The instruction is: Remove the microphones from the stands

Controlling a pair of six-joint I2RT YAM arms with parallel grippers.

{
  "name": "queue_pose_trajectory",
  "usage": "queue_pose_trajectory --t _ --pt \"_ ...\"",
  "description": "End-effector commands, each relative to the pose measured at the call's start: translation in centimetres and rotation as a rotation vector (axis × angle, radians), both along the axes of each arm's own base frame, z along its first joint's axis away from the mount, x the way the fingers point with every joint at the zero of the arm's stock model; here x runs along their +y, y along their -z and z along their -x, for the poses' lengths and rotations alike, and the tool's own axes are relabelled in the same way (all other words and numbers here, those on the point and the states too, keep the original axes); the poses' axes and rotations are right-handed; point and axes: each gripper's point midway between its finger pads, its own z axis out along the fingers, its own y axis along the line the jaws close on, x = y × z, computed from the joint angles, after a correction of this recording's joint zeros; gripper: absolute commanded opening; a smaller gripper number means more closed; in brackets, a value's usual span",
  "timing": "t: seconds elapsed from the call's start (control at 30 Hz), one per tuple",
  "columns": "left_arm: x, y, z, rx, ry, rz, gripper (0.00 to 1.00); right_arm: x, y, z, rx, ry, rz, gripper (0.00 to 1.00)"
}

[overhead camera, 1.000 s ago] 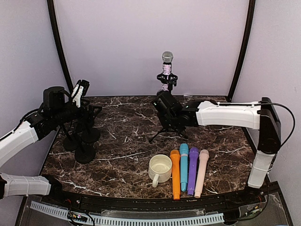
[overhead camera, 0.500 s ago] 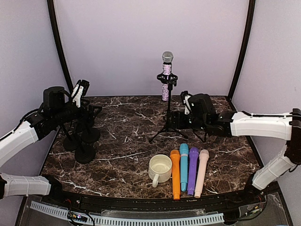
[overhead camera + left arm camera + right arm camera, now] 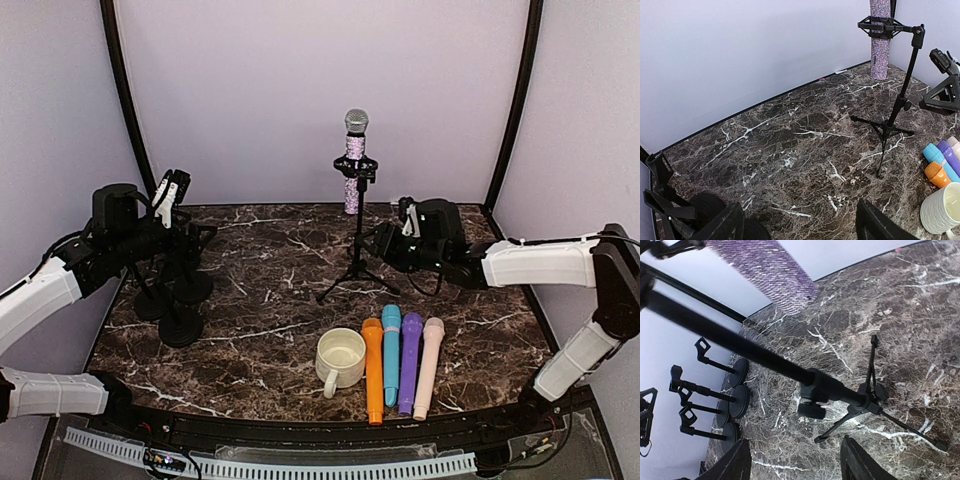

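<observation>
One microphone (image 3: 353, 148) on stand (image 3: 359, 235) | four loose microphones (image 3: 391, 352) | four other stands (image 3: 181, 322)

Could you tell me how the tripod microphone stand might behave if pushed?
Likely top-heavy and apt to tip: the glittery microphone sits high on the thin-poled tripod stand, over narrow legs. It looks light, so it may slide across the smooth marble tabletop.

Your microphone (image 3: 353, 165) has a sparkly purple body and a shiny wire head. Its stand (image 3: 359, 235) looks like dull black metal. Your table (image 3: 260, 265) looks like smooth marble. The mug (image 3: 345, 376) is shiny white.
</observation>
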Motion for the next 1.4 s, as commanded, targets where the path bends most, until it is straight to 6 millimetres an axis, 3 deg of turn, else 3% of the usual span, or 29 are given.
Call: queue_pose_trajectory --t 0.0,0.53,0.8,1.03,1.37 --pt "0.1 -0.7 0.1 -0.024 0.001 0.003 0.79 0.4 -0.4 -1.2 0.026 0.026 -0.048 0.61" --pt "0.0 -0.6 0.0 -0.021 0.006 0.005 0.79 1.5 0.9 -3.6 0.027 0.033 -0.041 0.41" --pt "0.0 -0.6 0.0 -0.020 0.006 0.003 0.79 1.6 1.5 -3.7 0.036 0.036 -0.041 0.27" --pt "-0.1 -0.7 0.0 -0.019 0.011 0.008 0.79 1.7 2.3 -4.1 0.042 0.039 -0.014 0.25" --pt "-0.3 -0.8 0.2 -0.019 0.020 0.020 0.79 0.9 1.8 -4.1 0.002 0.080 0.087 0.08"
